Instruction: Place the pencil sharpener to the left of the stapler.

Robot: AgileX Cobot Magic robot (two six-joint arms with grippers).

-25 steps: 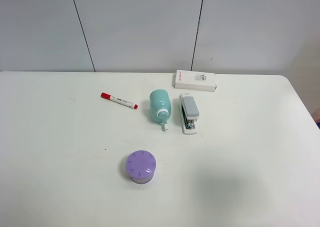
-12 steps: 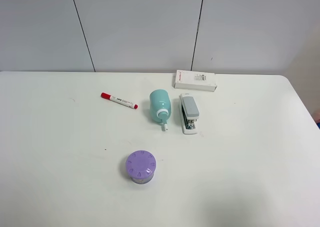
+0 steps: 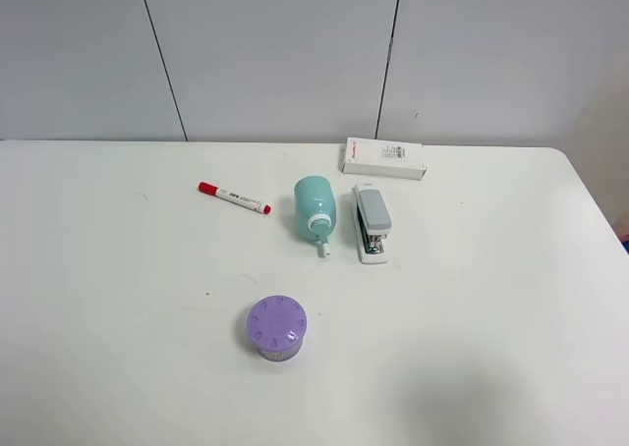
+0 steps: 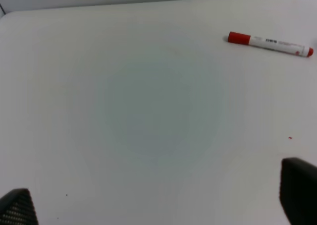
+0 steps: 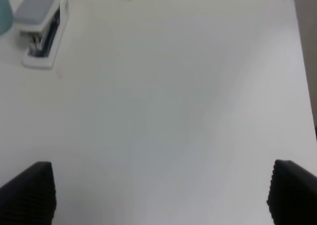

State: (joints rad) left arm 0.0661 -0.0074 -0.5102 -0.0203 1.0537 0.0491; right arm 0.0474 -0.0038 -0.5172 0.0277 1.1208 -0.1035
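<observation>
The teal pencil sharpener (image 3: 314, 208) lies on its side on the white table, its white crank pointing toward the front edge. Just to its right, a small gap away, lies the grey and white stapler (image 3: 371, 223), which also shows in the right wrist view (image 5: 42, 34) beside a teal sliver of the sharpener (image 5: 3, 9). Neither arm appears in the high view. My left gripper (image 4: 158, 205) is open over bare table, with nothing between its dark fingertips (image 4: 20, 207). My right gripper (image 5: 158, 195) is open too, well short of the stapler.
A red-capped marker (image 3: 234, 197) lies left of the sharpener and shows in the left wrist view (image 4: 270, 44). A flat white box (image 3: 383, 158) sits behind the stapler. A purple ridged-top container (image 3: 276, 328) stands nearer the front.
Nothing on the table has moved. The faint shadow near the table's front edge has thinned and slid toward the front right.
</observation>
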